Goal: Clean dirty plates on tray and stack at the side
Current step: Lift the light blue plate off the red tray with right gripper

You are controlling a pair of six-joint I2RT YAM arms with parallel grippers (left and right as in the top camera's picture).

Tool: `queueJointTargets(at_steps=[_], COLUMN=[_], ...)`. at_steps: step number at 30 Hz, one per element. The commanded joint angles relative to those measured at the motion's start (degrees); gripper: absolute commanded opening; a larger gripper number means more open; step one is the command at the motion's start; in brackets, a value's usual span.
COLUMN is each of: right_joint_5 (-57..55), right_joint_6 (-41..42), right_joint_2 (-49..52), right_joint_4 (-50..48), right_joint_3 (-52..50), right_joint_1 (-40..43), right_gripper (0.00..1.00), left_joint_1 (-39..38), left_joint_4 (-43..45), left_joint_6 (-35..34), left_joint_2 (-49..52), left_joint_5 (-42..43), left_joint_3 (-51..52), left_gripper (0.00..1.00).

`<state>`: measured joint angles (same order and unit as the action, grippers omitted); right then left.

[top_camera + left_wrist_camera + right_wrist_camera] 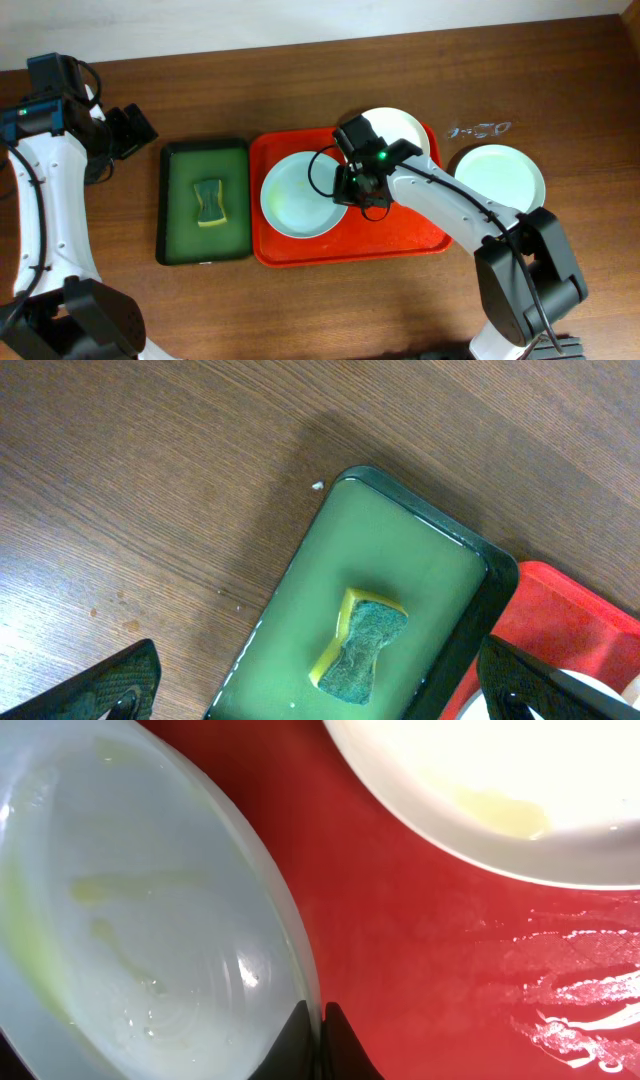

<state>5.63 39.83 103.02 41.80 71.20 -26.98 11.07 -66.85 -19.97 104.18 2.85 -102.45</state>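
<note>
The red tray [400, 240] lies mid-table. On its left part sits a mint-blue plate [295, 195] with yellowish smears. My right gripper [350, 187] is shut on that plate's right rim; in the right wrist view the fingertips [320, 1032] pinch the rim of the plate [130, 920] over the tray [420, 950]. A cream-white plate [400, 128] with a yellow smear lies at the tray's back right [500, 790]. Another mint-blue plate [500, 175] lies on the table right of the tray. My left gripper [130, 130] is open and empty, above the wood just left of the green tray.
A dark green tray [180, 215] holding liquid and a yellow-green sponge [208, 203] lies left of the red tray; both show in the left wrist view, tray [400, 550] and sponge [362, 650]. A small clear glinting thing [480, 128] lies on the wood at back right.
</note>
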Motion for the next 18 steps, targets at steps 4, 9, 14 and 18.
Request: queueJointTargets(at_steps=[4,9,14,18], right_joint_5=[-0.02,-0.02,-0.02,-0.02], right_joint_6=[-0.61,-0.61,-0.59,-0.57], right_joint_2=[-1.53,-1.53,-1.53,-1.51], right_joint_4=[1.95,1.92,1.92,0.94], right_joint_3=[4.37,4.42,4.42,4.42], right_joint_1=[0.11,0.11,0.11,0.04], right_gripper=[0.04,0.04,0.04,0.04], left_joint_1=[0.11,0.11,0.11,0.11], left_joint_4=[-0.09,-0.11,-0.09,-0.09], left_joint_6=[-0.17,-0.17,-0.17,-0.17], left_joint_2=[-0.92,-0.92,-0.92,-0.92], left_joint_5=[0.61,0.61,0.61,0.61], left_joint_3=[-0.76,-0.76,-0.76,-0.76], left_gripper=[0.99,0.99,0.99,0.99])
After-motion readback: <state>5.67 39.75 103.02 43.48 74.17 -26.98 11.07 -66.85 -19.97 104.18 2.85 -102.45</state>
